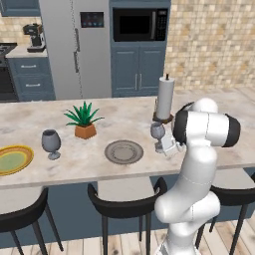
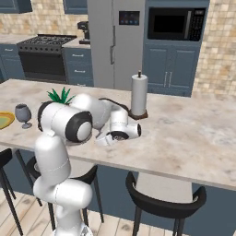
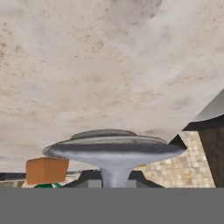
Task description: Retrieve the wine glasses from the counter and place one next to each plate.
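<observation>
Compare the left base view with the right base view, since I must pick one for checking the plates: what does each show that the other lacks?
Left base view: the round plain grey plate and, to its right beside the arm, the small smoky grey stemmed wine glass. Right base view: the black stove in full, with burners and oven door. Both: the large smoky grey wine glass, the yellow-rimmed green plate, the white paper towel roll and the green potted plant.
</observation>
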